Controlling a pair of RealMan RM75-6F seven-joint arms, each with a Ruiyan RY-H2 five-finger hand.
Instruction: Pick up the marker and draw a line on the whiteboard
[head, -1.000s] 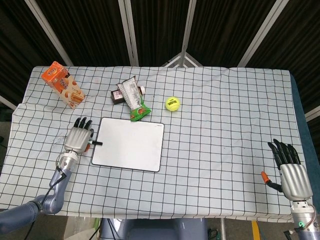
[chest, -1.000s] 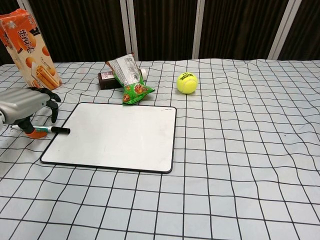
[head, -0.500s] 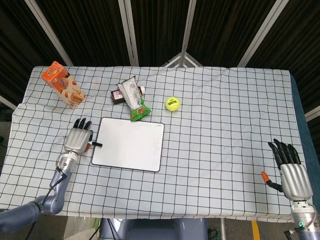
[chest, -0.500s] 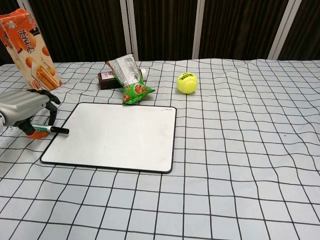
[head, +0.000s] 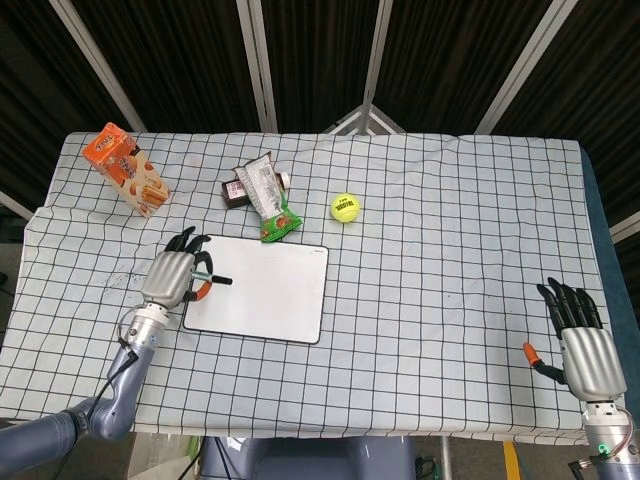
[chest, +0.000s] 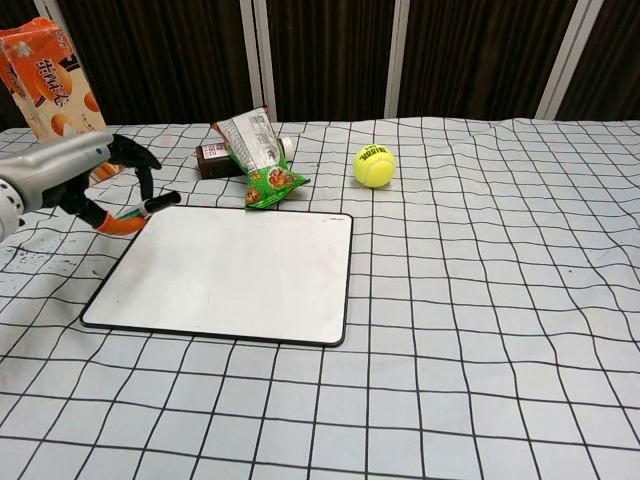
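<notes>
The whiteboard lies flat on the checked cloth, left of centre, its surface blank. My left hand hovers above its left edge and holds the marker, a white-and-green pen whose black tip points right over the board, lifted off the table. My right hand hovers at the near right corner of the table with its fingers spread and nothing in it; only the head view shows it.
An orange snack box stands at the far left. A snack packet and a dark bottle lie just beyond the board's far edge, and a yellow tennis ball sits to their right.
My left hand has picked the marker up off the cloth and moved up and right, toward the board's left edge. The right hand stays still.
</notes>
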